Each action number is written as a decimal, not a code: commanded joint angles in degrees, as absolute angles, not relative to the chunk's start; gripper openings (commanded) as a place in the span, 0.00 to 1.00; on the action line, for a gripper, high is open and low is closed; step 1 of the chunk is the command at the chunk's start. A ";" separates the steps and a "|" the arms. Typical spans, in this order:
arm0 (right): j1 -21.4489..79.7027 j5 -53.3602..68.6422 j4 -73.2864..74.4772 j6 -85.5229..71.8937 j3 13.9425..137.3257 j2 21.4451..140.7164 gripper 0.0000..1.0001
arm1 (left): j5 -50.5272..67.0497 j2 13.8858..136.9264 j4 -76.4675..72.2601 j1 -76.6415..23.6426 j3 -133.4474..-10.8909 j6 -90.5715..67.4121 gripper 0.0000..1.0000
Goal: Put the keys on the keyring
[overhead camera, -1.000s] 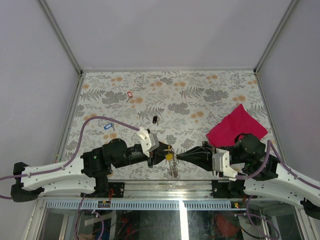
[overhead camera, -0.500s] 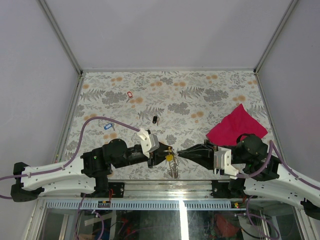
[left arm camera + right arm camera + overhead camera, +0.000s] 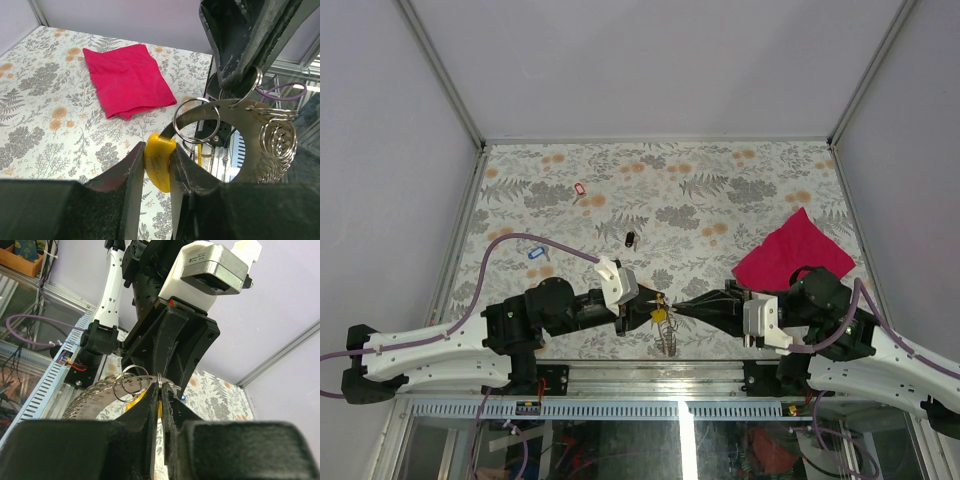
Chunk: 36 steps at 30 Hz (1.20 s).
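My left gripper (image 3: 653,312) (image 3: 156,150) is shut on the yellow end of the keyring. My right gripper (image 3: 673,312) (image 3: 160,390) meets it tip to tip and is shut on the edge of a thin silvery ring (image 3: 159,377) of the keyring. The keyring (image 3: 667,338) is a curved metal band (image 3: 240,112) strung with several rings, and it hangs between the two grippers. A red key (image 3: 580,189), a black key (image 3: 630,239) and a blue key (image 3: 535,254) lie on the floral table.
A magenta cloth (image 3: 792,253) (image 3: 127,80) lies on the right of the table. White walls with metal corner posts (image 3: 440,70) close in the table on three sides. The table's near rail (image 3: 650,372) runs just below the grippers.
The right gripper has shifted slightly left, closer to the left gripper's tips. The left arm and the loose keys have not visibly moved.
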State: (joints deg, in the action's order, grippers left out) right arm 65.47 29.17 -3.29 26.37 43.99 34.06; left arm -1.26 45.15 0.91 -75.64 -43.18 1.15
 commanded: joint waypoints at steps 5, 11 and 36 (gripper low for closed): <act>65.82 27.27 -5.03 22.40 45.81 34.30 0.00 | -0.90 44.13 -1.86 -75.58 -45.25 1.59 0.00; 65.74 23.14 -1.84 16.45 48.92 33.98 0.00 | -0.52 43.78 -1.85 -75.58 -44.98 1.45 0.14; 65.74 23.14 3.63 10.39 49.20 31.44 0.00 | -0.65 41.29 3.64 -75.53 -47.61 1.56 0.42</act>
State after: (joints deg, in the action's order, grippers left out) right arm 65.47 24.45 4.93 11.86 45.82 31.51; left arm -0.19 42.22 2.57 -75.64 -45.30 1.15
